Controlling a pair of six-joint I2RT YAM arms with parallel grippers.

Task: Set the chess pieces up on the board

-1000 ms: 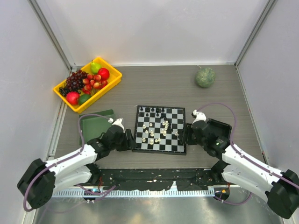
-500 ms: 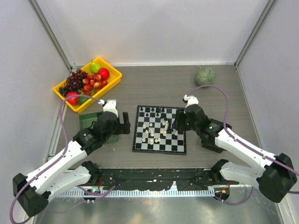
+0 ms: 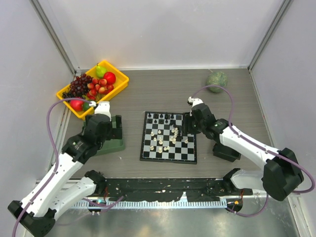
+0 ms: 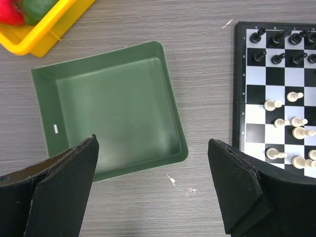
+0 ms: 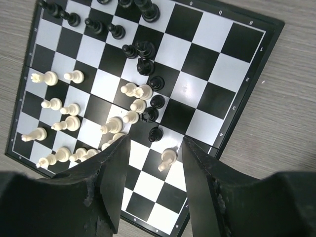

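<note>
Grey wood-grain table (image 3: 163, 89), pale walls on three sides.
- Board (image 3: 177, 154): lies flat at near centre, between the two arms.
- Chess pieces (image 5: 139, 105): black ones mostly along the far rows, cream ones scattered mid-board.
- Right gripper (image 5: 154, 148): above the board's right half, jaws apart, holding nothing; one cream piece lies below the gap.
- Left gripper (image 4: 152, 148): above the green tray (image 4: 113, 103) left of the board, jaws wide, holding nothing.
- Yellow bin (image 3: 120, 79): far left, holds fruit (image 3: 91, 86).
- Green round object (image 3: 217, 81): far right.
</note>
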